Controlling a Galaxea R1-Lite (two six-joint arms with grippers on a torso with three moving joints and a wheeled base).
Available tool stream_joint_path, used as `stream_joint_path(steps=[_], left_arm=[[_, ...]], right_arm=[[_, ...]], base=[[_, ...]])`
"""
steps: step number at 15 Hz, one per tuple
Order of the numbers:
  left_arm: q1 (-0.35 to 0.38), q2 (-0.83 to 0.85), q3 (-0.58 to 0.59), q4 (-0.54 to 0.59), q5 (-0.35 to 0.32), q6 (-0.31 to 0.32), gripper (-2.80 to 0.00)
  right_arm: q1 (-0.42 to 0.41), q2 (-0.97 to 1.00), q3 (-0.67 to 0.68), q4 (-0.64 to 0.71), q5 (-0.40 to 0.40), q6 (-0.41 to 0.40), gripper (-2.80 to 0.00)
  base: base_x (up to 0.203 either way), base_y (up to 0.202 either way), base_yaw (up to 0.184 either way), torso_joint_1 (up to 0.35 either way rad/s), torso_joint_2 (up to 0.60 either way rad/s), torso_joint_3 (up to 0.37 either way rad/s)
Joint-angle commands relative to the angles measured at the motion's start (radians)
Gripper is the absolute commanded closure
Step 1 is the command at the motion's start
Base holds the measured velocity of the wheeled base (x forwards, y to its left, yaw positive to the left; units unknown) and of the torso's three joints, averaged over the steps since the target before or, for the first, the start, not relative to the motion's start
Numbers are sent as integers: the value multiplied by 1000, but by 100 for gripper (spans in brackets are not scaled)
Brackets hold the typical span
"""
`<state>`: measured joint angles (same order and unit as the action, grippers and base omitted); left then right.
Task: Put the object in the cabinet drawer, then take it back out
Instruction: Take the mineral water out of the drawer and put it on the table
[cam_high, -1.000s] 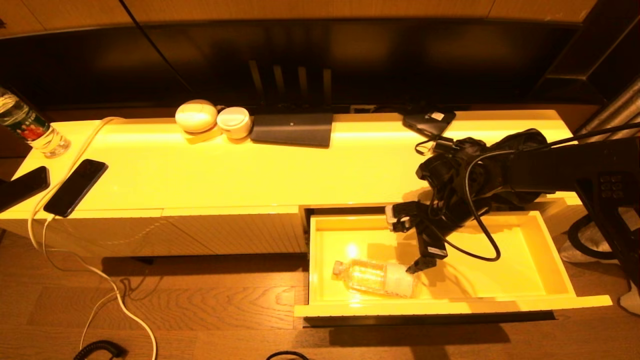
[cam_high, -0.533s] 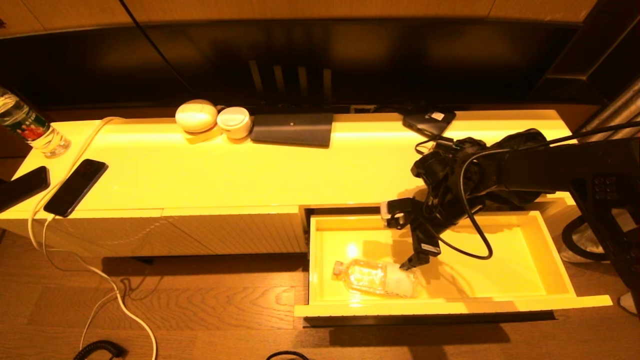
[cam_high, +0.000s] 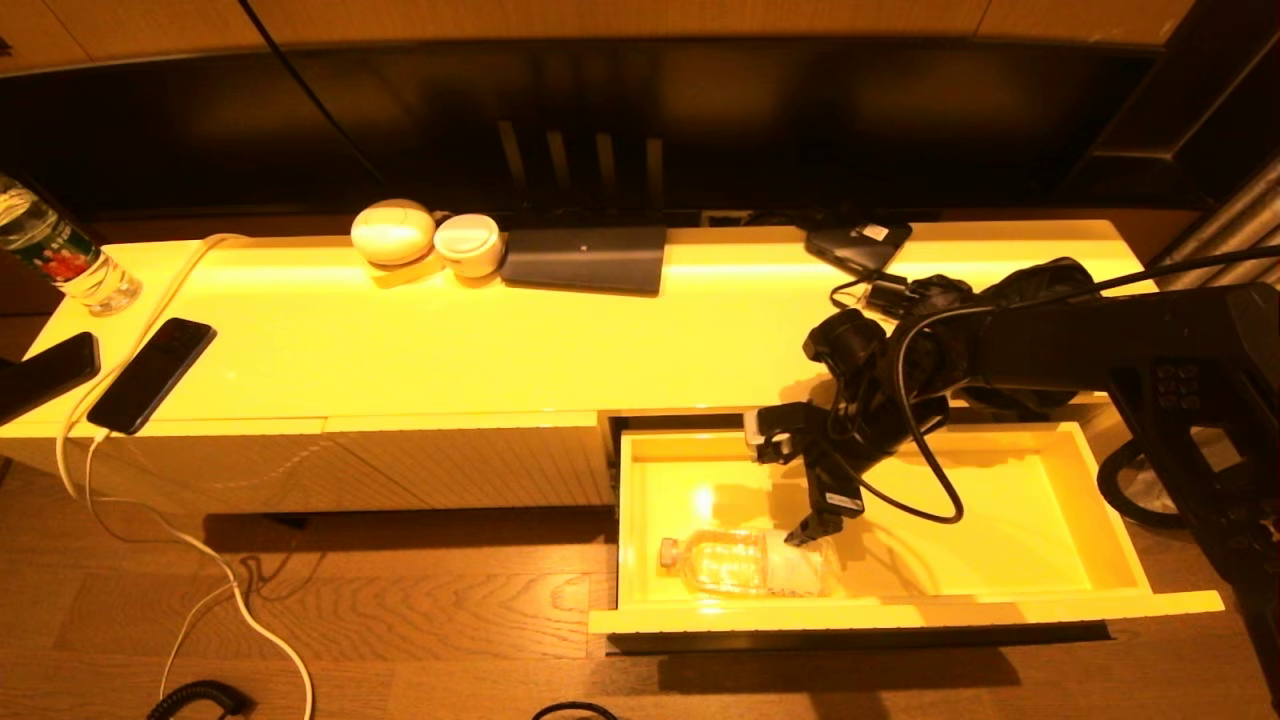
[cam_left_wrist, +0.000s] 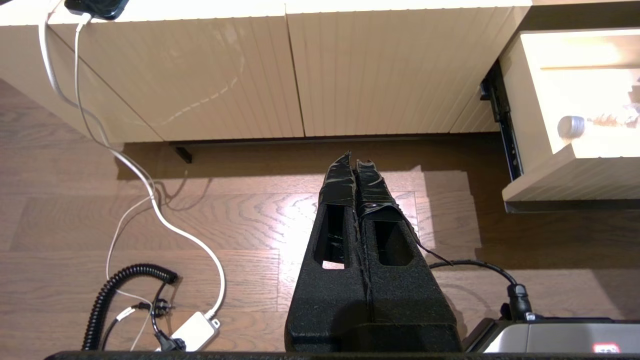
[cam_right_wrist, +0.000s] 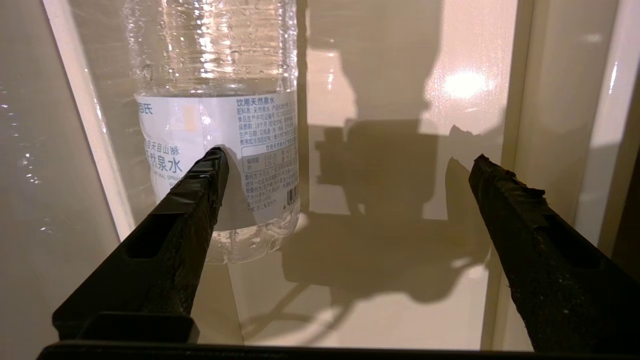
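The water bottle (cam_high: 745, 562) lies on its side on the glossy floor of the cabinet drawer (cam_high: 1105, 520), which is pulled well out. So the put-in half looks done; the take-out half is left, incl. regrasp and lift. Bottle sits in the drawer's front-left part, cap toward the left wall, its length running along the front wall and close to it.

Right hand (cam_high: 785, 490) hangs inside the drawer over the bottle's labelled base end, fingers spread wide, nothing held. In the right wrist view one finger (cam_right_wrist: 200, 195) overlaps the label; whether it touches can't be told. The other finger stands well off over bare drawer floor. As they stand, the fingers don't straddle the bottle — judged: hand needs shifting toward the front wall before closing.

Left hand (cam_left_wrist: 356, 172) is parked low above the wood floor, fingers pressed together, empty, away from the drawer.

Edges/room: the front wall just beside the bottle leaves little gap for a finger on that side; back side has open floor. Right half of the drawer is bare, plenty of room. Tabletop (cam_high: 500, 340) edge overhangs just behind the arm's wrist, so a lift should go up and forward, not back. A cable loop from the arm dangles into the drawer, poss. snag risk.
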<state>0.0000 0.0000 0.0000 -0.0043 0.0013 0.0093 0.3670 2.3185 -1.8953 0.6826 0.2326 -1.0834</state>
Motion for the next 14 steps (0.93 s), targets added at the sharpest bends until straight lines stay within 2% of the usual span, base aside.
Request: stream_joint_path(steps=[1, 14], left_arm=[[0, 0, 3, 0, 0, 0, 0], [0, 0, 2, 0, 0, 0, 0]], right_arm=[[4, 13, -5, 3, 1, -4, -280], [22, 35, -19, 2, 1, 12, -280]], base=[[0, 0, 0, 0, 0, 0], [0, 0, 0, 0, 0, 0]])
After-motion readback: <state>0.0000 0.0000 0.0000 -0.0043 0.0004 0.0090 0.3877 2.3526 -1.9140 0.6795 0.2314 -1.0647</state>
